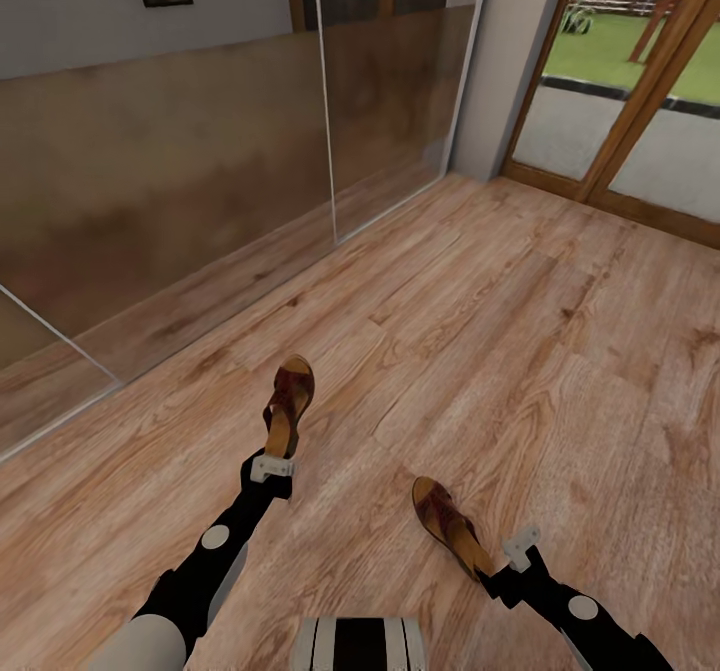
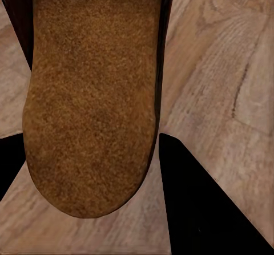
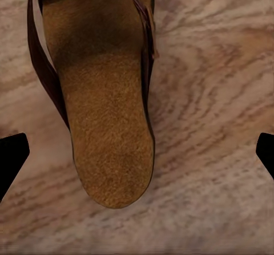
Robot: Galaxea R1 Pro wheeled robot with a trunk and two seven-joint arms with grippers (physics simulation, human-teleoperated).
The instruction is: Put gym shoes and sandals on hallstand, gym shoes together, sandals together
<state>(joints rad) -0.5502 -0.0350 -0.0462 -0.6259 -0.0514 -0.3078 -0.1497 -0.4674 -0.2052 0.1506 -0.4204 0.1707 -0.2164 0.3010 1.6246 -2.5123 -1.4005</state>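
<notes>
Two dark brown sandals with tan insoles are in view, one held above and one lying on the wood-plank corridor floor (image 1: 520,331). My left gripper (image 1: 272,469) holds the left sandal (image 1: 288,406) by the heel. In the left wrist view the black fingers (image 2: 200,209) press against both sides of its insole (image 2: 91,106). The right sandal (image 1: 450,526) lies flat with its heel toward my right gripper (image 1: 520,549). That gripper (image 3: 142,146) is open, its fingertips (image 3: 11,158) standing wide of the heel (image 3: 108,152) on each side. The gym shoes and the hallstand are out of view.
A glossy panelled wall (image 1: 200,151) with metal seams runs along the left. A wood-framed glass door (image 1: 640,101) to a garden stands at the far right. The robot's base (image 1: 360,646) shows at the bottom edge. Bare planks stretch ahead and to the right.
</notes>
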